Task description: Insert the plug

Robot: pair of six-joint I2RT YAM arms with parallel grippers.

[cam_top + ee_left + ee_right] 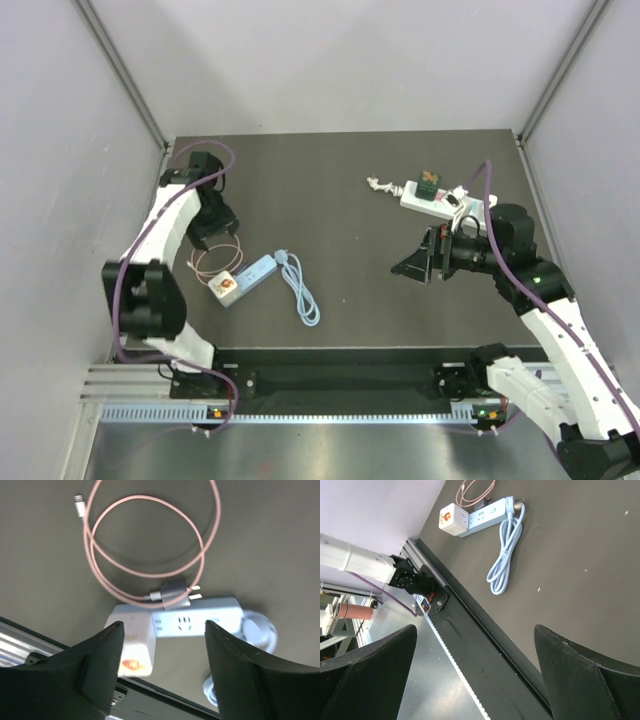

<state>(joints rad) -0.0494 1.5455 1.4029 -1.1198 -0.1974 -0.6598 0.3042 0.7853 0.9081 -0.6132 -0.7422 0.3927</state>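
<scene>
The task's thing is a small grey plug with two bare metal prongs [175,594], fixed to one end of a thin pink cable [150,535] that lies in loose loops on the dark table mat [340,230]. The cable's other end carries a slim white connector [80,505]. In the left wrist view the plug lies on its side just ahead of the left gripper [164,627], between the lines of its two fingers, with the prongs pointing toward the right-hand finger. It sits right at the far long edge of a light-blue power strip [200,620] and is not inserted. I read the left gripper as spread wide and holding nothing. The strip's socket face looks up, directly under the fingertips. A white cube adapter with an orange sticker [132,645] sits at the strip's end under the left-hand finger. The strip's pale blue cord [300,290] is bundled off its other end. Behind the left gripper, the mat's near edge and the metal rail [20,640] are close. Ahead of it, beyond the cable loops, the mat is bare. The right gripper [410,265] is also spread wide and empty, well apart from the plug, with the blue strip's end, its bundled cord and bare mat between them. Behind it lies a white power strip [430,203] near the mat's far right corner.
</scene>
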